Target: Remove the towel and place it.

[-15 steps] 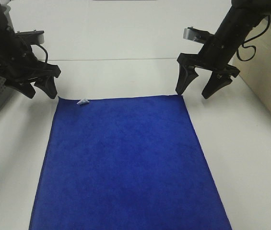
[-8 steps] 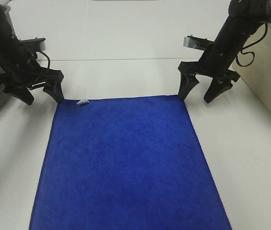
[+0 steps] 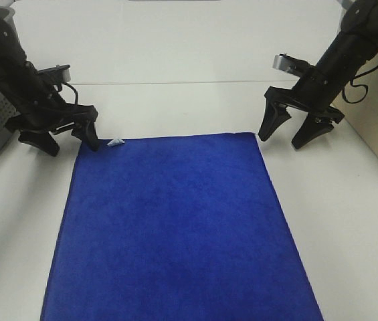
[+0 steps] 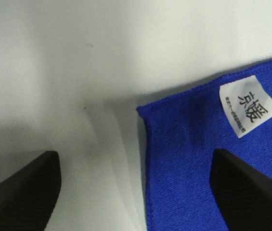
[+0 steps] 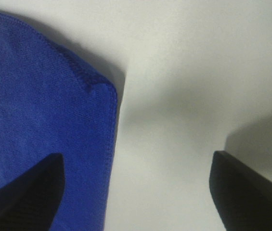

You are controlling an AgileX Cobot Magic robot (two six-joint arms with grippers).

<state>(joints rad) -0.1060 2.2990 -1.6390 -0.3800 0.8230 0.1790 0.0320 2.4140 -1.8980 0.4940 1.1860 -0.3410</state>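
While both jaws gape, the towel (image 3: 175, 227) seemingly lies loose beneath.

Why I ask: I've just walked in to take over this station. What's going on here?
Two robot arms are working on a blue towel that lies flat on the white table. The left gripper hangs at the far corner with the white tag, the right gripper at the other far corner. Both have their jaws open, with a towel corner between them in the wrist views. Nothing is gripped yet.
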